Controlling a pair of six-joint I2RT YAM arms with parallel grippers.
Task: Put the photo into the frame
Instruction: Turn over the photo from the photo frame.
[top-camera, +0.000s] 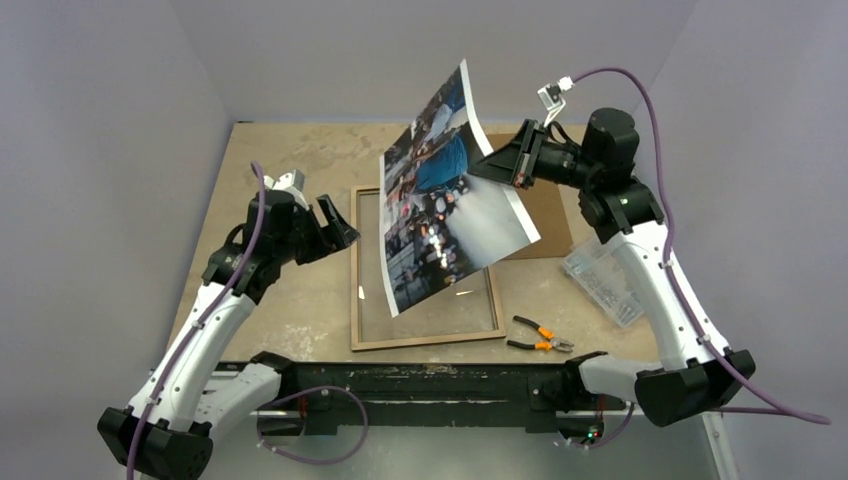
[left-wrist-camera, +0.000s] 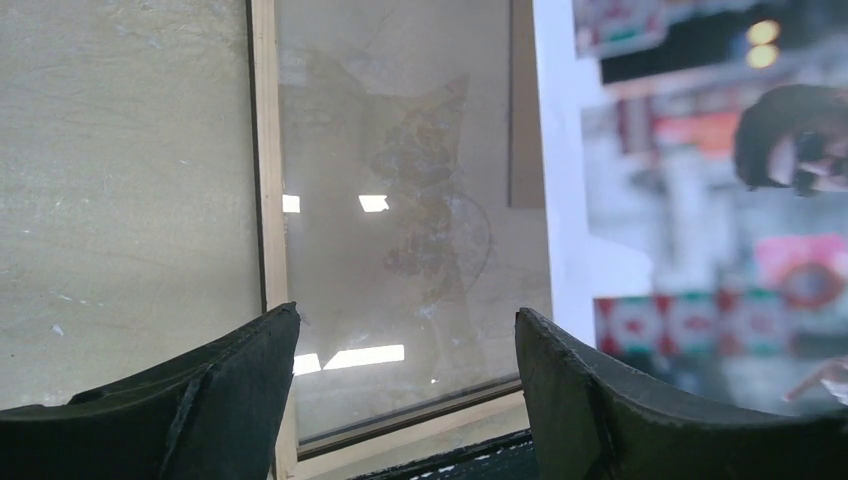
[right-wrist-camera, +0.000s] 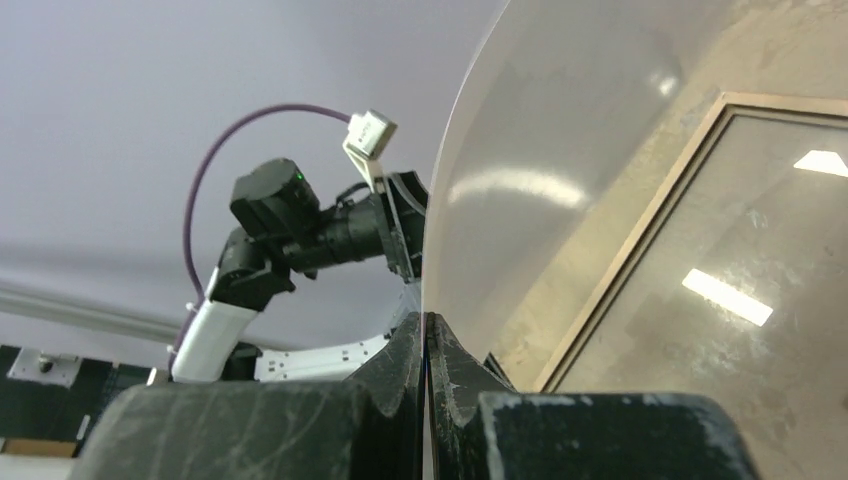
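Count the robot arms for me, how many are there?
2. The left arm hovers at the frame's left rail, its gripper open. The right arm holds the photo up above the frame.

Photo (top-camera: 455, 190) – large colour print of a street scene, white border. It is off the surface (top-camera: 300, 310), raised and steeply tilted, printed side toward the left arm, its sheet slightly bowed. The right hand (top-camera: 482, 165) pinches its right edge. Its lower corner hangs over the frame.

Frame (top-camera: 355, 270) – thin-railed rectangle lying flat on the surface between the arms, light wood-coloured side up. Clear pane in place, with the surface visible through it.
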